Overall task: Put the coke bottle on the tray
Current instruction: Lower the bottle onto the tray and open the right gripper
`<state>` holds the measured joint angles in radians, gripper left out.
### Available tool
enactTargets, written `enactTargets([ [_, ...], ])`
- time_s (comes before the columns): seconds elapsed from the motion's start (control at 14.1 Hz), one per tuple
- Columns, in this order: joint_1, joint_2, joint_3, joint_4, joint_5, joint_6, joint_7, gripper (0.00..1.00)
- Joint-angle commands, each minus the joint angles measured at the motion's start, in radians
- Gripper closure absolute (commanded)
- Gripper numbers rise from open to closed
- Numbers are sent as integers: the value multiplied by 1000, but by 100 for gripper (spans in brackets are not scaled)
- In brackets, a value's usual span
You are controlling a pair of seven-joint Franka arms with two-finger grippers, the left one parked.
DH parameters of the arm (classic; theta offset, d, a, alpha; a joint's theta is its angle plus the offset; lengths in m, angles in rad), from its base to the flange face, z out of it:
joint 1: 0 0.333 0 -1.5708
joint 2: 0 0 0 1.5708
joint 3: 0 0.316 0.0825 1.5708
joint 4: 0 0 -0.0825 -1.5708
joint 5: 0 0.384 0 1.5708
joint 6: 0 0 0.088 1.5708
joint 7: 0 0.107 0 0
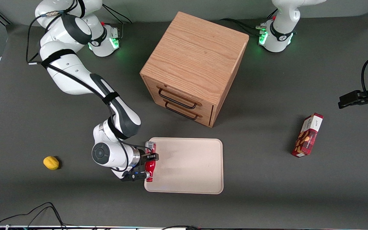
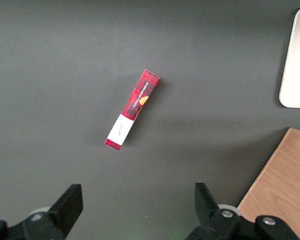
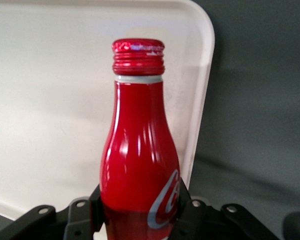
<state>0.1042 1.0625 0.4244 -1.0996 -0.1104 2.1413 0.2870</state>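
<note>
The coke bottle [image 1: 150,166] is small, slim and red with a red cap and a silvery base. It lies level in my right gripper [image 1: 149,158], over the edge of the tray [image 1: 190,166] nearest the working arm. Its cap points toward the front camera. The tray is flat, pale beige and rectangular with rounded corners. In the right wrist view the bottle [image 3: 140,150] fills the middle. The black fingers [image 3: 94,206] press both sides of its body, and the gripper [image 3: 140,212] is shut on it. The tray [image 3: 50,100] and its rounded corner lie under the bottle. I cannot tell whether the bottle touches the tray.
A wooden drawer cabinet [image 1: 193,67] stands farther from the front camera than the tray. A red snack box [image 1: 308,135] lies toward the parked arm's end and also shows in the left wrist view [image 2: 132,110]. A yellow lemon [image 1: 51,162] lies toward the working arm's end.
</note>
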Motion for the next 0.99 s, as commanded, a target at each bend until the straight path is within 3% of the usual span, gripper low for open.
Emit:
enactTargets([
  [0.0,8,24,7,35,-18,20,-20,100],
  [0.5,15,57,10,37,-17,98,49,100],
  [0.64,15,57,10,35,-17,100,76,9],
  [0.71,15,57,8,34,-18,100,84,0],
  [0.92,17,57,8,32,-20,100,84,0],
])
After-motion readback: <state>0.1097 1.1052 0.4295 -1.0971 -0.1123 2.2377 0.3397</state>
